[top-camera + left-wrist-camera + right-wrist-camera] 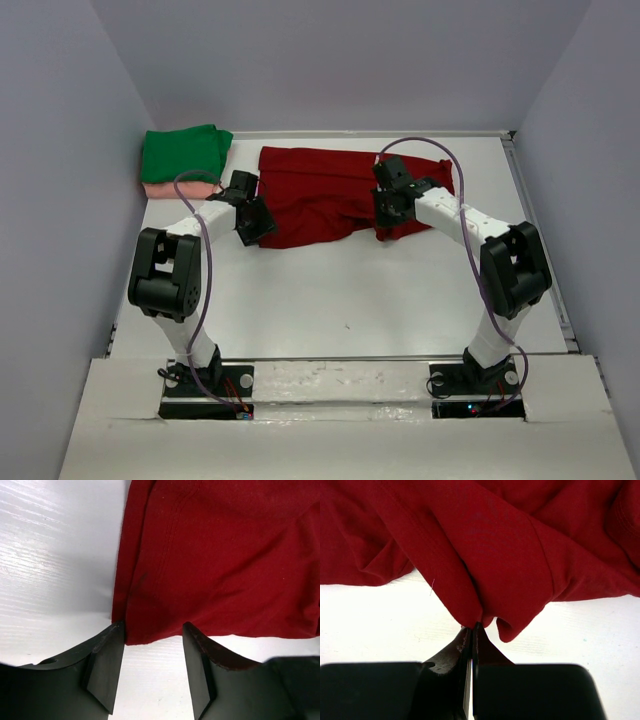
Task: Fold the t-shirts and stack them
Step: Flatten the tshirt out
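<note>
Red t-shirt (510, 555) pinched in right claw (472, 628).

Straddling the near hem corner of the dark red t-shirt (225, 555) on the white worktop (50, 555) with left tool (152, 632) spread apart

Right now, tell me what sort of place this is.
Probably a robot test cell, not a home: bare grey walls box in a white table, and the left arm and right arm are bolted at its near edge.
</note>
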